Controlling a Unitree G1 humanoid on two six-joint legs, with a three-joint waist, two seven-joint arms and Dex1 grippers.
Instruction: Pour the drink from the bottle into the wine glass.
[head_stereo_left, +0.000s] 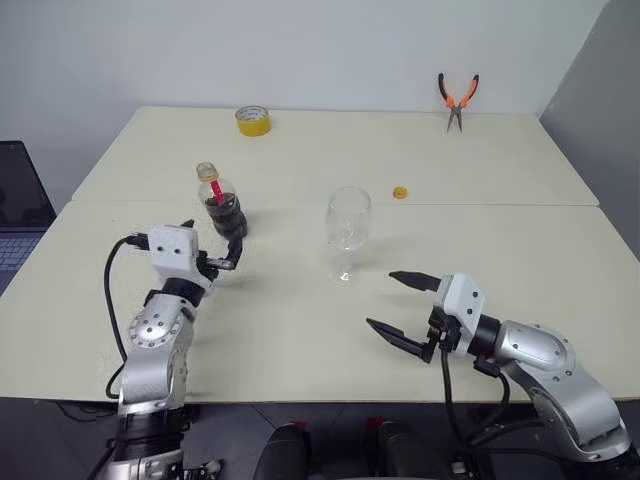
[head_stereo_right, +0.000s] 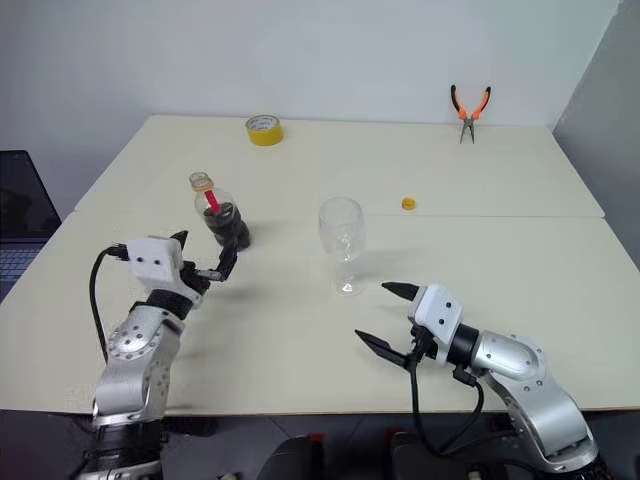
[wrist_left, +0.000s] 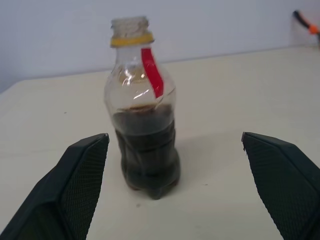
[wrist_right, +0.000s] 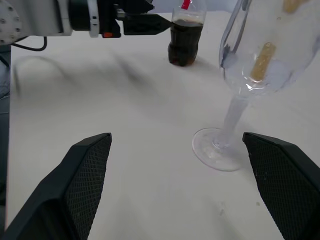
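The bottle stands upright on the table's left half, its mouth uncapped, with a yellow neck ring and a red label strip. The dark drink fills roughly its lower half. My left gripper is open just in front of the bottle, which stands ahead of its fingers and apart from them. The empty wine glass stands upright mid-table. My right gripper is open, low over the table, to the right of the glass's foot and nearer me, holding nothing.
A small yellow cap lies behind the glass to the right. A yellow tape roll and orange-handled pliers lie at the table's far edge. A laptop sits off the table's left side.
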